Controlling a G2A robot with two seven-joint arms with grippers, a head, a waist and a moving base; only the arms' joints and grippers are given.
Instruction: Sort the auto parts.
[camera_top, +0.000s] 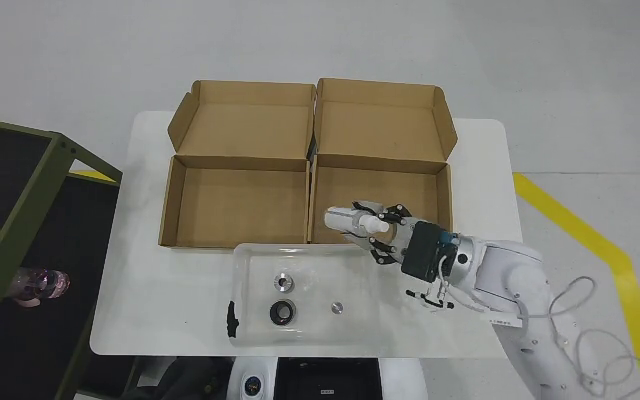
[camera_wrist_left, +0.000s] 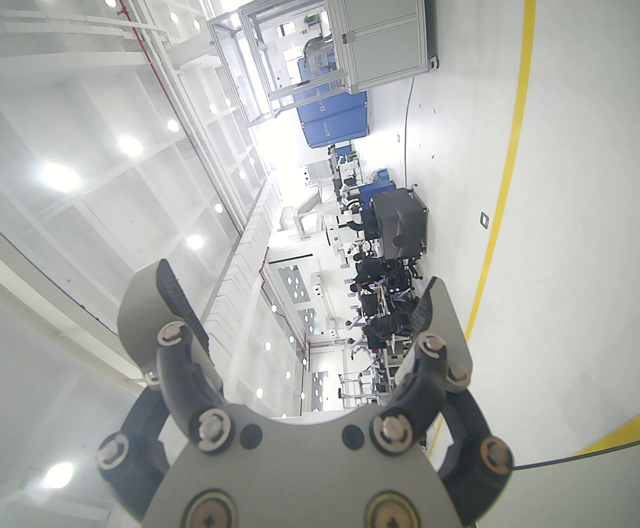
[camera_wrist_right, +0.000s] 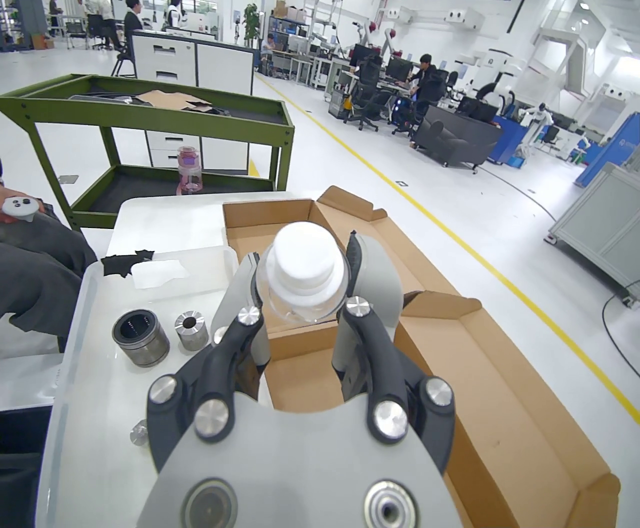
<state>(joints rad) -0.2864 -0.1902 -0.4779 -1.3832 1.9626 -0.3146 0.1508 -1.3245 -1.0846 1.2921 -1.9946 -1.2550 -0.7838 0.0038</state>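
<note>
I find no lettering I can read. The blue cabinets far across the hall each carry a small white mark, too small for me to make out. A dark plate on the floor beside the yellow line bears a pale mark, equally unreadable. The pink bottle on the green cart has a purple band, its print too small to tell. The white part in my right claw shows no print I can read.

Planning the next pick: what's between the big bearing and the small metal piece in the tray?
Nothing: in the top view, only bare tray separates the big bearing from the small metal piece.
</note>
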